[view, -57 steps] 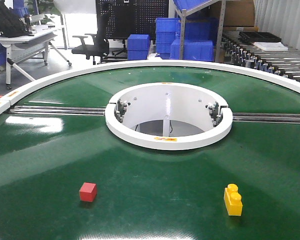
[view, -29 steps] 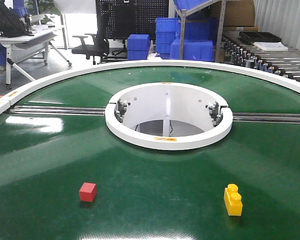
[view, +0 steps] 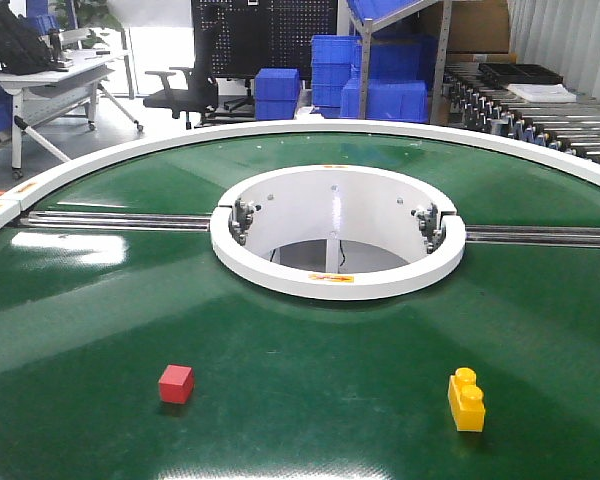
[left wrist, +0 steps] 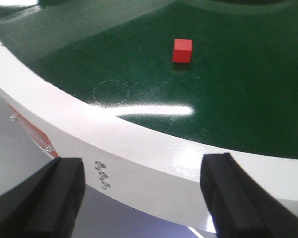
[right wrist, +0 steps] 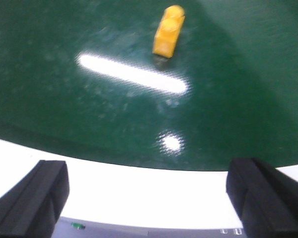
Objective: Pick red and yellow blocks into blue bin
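One plain red cube (view: 176, 384), two-stud yellow brick (view: 466, 401)

Lower left: cube (view: 176, 384), plain red. Lower right: studded brick (view: 466, 401), plain yellow. The table surface (view: 310, 340) is glossy dark green; outer rim (view: 280, 128) and central ring (view: 337, 283) are white. Upper centre: crates (view: 370, 70), blue. Wrist views: left gripper (left wrist: 141, 193) and right gripper (right wrist: 149, 196), black.
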Controlling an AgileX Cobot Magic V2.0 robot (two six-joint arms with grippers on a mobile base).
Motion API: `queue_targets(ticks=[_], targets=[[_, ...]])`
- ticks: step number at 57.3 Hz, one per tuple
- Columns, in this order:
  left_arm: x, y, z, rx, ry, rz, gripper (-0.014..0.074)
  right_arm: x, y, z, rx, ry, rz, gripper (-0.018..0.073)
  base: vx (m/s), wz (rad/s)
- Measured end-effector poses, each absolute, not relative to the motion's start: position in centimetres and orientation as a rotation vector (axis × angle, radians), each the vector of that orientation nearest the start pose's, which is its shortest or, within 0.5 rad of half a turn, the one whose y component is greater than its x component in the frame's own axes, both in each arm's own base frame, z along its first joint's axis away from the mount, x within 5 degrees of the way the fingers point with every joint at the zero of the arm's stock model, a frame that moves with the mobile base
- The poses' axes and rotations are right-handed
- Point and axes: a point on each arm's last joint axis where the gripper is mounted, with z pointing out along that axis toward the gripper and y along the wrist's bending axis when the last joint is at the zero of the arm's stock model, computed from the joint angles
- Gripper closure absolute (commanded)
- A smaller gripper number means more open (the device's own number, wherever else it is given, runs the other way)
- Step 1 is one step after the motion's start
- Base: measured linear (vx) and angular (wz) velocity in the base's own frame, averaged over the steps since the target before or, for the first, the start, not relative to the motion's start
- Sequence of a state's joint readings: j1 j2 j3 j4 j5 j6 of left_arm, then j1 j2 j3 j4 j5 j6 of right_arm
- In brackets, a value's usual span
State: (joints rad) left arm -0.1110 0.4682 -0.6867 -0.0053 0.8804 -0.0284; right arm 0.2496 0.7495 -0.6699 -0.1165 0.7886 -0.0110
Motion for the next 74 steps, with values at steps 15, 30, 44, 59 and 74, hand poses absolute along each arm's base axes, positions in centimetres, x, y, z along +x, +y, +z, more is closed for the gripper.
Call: queue_targets(ticks=[15,30,44,59,74], targets=[[7.5,-1.0,33.1,0.108,2.154,-0.091,0.006,20.4,4.3,29.9,-0.207,2.47,-0.049,-0.0092,0.0,0.0],[7.5,-1.0,33.0,0.108,2.162,-0.09,0.0082,30.7,4.6,28.4,-0.052,2.644,0.0,-0.0088,0.0,0.0],[7.5,-1.0,33.0,0.108,2.162,-0.09,0.0082,37.9,4.4,25.7,-0.088,2.71,0.05,-0.0073,0.0,0.0],[7.5,-1.0,33.0,0.108,2.162,-0.09,0.0082,42.5,4.8,21.5,-0.132,2.754,0.007,-0.0031,0.0,0.0],[7.5,-1.0,33.0,0.108,2.162,-0.09,0.0082,44.4,4.5,19.0,-0.154,2.732,-0.069,-0.0017,0.0,0.0]])
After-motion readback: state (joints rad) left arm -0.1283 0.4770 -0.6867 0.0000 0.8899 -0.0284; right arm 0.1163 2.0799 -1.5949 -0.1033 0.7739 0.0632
